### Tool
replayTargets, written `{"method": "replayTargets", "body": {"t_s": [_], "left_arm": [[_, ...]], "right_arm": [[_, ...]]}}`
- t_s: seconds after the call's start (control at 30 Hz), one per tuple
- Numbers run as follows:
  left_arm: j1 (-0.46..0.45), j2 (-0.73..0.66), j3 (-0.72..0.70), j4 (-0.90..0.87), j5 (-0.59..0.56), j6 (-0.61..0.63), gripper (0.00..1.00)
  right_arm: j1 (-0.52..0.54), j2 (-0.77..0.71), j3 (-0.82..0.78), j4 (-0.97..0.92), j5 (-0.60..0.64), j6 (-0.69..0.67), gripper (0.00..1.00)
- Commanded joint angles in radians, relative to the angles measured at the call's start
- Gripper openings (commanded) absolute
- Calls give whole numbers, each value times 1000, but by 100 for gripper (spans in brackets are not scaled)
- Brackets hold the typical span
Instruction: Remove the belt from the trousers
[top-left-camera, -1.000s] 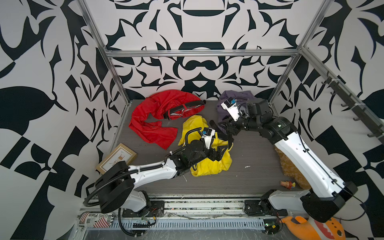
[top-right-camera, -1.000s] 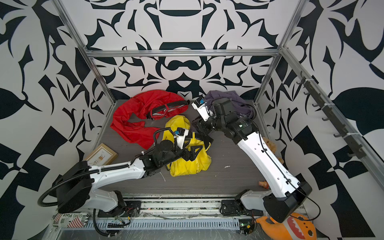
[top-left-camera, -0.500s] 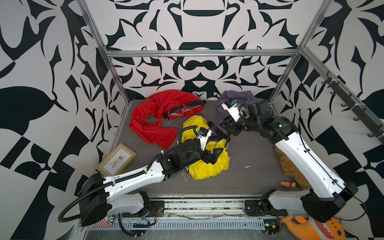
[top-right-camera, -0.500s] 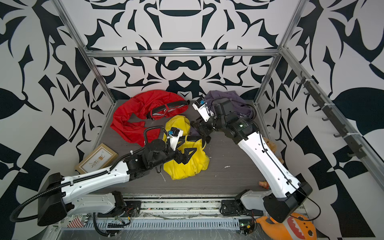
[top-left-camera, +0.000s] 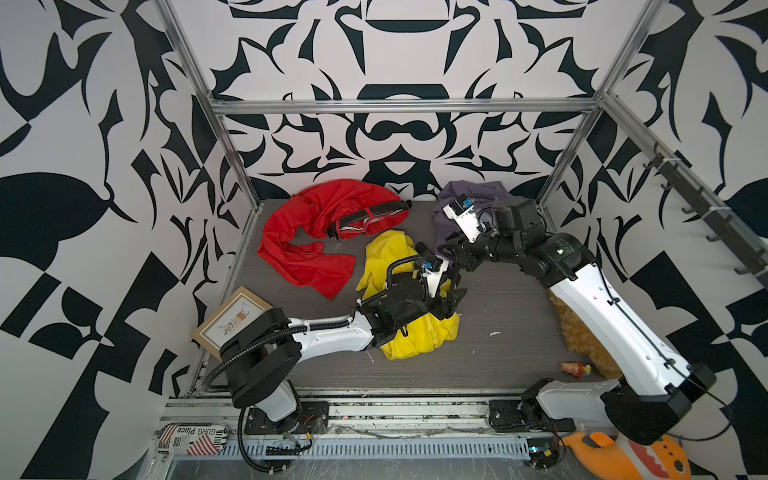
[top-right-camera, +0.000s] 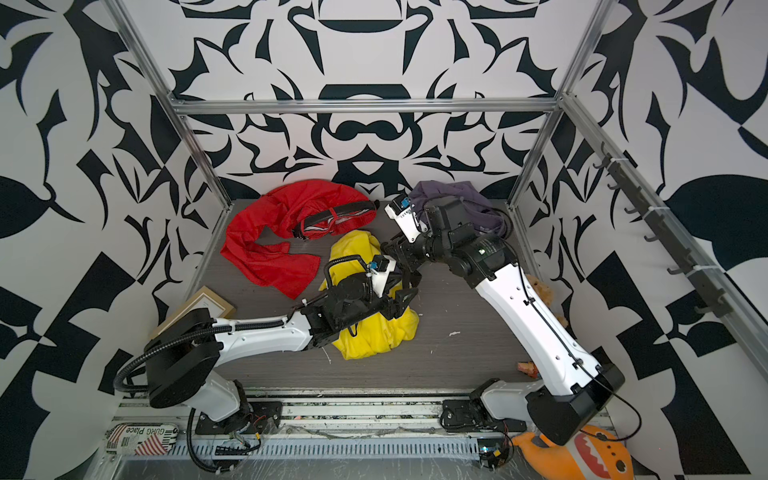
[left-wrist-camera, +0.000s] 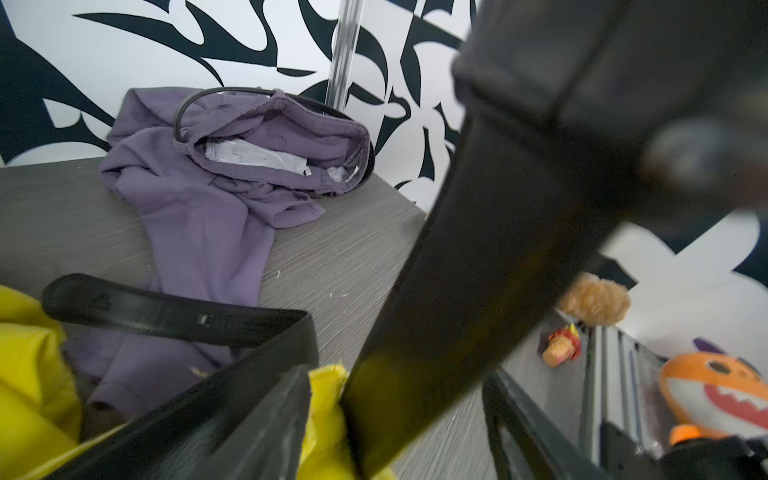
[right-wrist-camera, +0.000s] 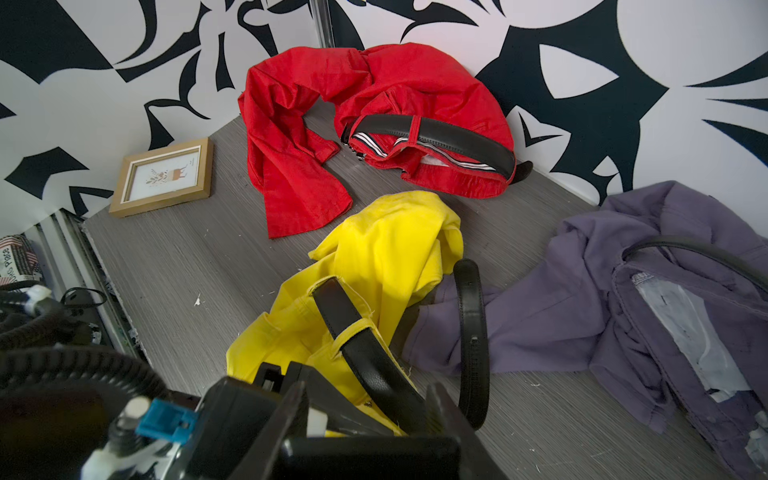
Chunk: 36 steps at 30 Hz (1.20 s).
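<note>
In both top views the crumpled yellow trousers (top-left-camera: 419, 343) lie at the centre of the frame on the grey wood-grain worktop (top-left-camera: 511, 303). Their wide black leather belt (right-wrist-camera: 365, 353) is only partly out. In the right wrist view one stretch passes under a yellow belt loop at the centre of the frame. The loose end curves to the right of it, across a leg of the purple trousers (right-wrist-camera: 582, 316). The right claw (top-left-camera: 459, 259) reaches in from the upper right of the top views and sits just above the yellow cloth. Its fingers stand partly closed on either side of the strap and grip it. In the left wrist view the strap runs taut and blurred on a diagonal up towards that claw. The left claw (top-left-camera: 453, 301) comes in from the lower left and is held above the yellow trousers just below the right one. Its fingers are apart, with yellow cloth and the strap between them, but whether they pinch anything cannot be told. Red trousers (top-left-camera: 307, 245) with their own black belt lie at the upper left of the worktop. A wooden picture frame (top-left-camera: 232, 322) leans at the left edge, and an orange plush shark (top-left-camera: 623, 457) sits at the lower right
</note>
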Motion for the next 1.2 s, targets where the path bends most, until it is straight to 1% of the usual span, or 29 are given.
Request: {"method": "replayTargets", "body": {"t_s": [0.0, 0.03, 0.1, 0.17, 0.2, 0.23, 0.27, 0.3, 0.37, 0.4, 0.47, 0.57, 0.73, 0.77, 0.8, 0.87, 0.93, 1.0, 1.1, 1.17], "left_arm": [[0, 32, 42, 168, -48, 9, 50], [1, 40, 41, 183, -54, 11, 42], [3, 49, 31, 215, -69, 8, 20], [5, 42, 17, 221, -73, 3, 2], [6, 33, 5, 217, -72, 2, 0], [6, 19, -7, 212, -69, 3, 0], [7, -1, -25, 201, -64, 5, 0], [10, -26, -49, 191, -55, 5, 0], [20, -84, -102, 168, -26, 4, 0], [28, -121, -130, 144, -15, 0, 0], [46, -185, -184, 95, 28, -5, 0], [64, -279, -269, 30, 75, -5, 0], [76, -445, -386, -48, 83, -10, 0], [78, -477, -407, -69, 80, -11, 0], [79, -507, -423, -88, 74, -16, 0], [80, -562, -450, -144, 59, -15, 0], [83, -603, -473, -186, 41, -12, 0], [84, -644, -493, -223, 35, -3, 0], [85, -709, -512, -294, 37, 2, 0], [85, -758, -532, -339, 36, -12, 0]], "right_arm": [[6, -32, 8, 92, -35, 37, 0], [6, -30, 6, 94, -36, 40, 0], [6, -30, 1, 97, -36, 47, 0], [6, -30, -1, 98, -25, 54, 0], [6, -30, -1, 99, -21, 56, 0], [5, -32, -3, 95, -21, 50, 0], [3, -35, -6, 93, -5, 46, 16], [2, -43, -10, 92, 16, 42, 28], [-2, -62, -19, 89, 38, 25, 47], [-5, -73, -19, 84, 54, 22, 59], [-20, -91, -18, 64, 72, 10, 66], [-49, -119, -26, 37, 84, -5, 67], [-122, -147, -72, 27, 59, 24, 69], [-132, -154, -90, 33, 53, 34, 72], [-140, -163, -108, 42, 44, 43, 78], [-158, -185, -152, 81, 17, 68, 81], [-168, -204, -177, 114, -9, 86, 82], [-171, -196, -190, 129, -10, 95, 81], [-170, -140, -243, 153, -41, 121, 81], [-169, -96, -324, 229, -108, 172, 79]]}}
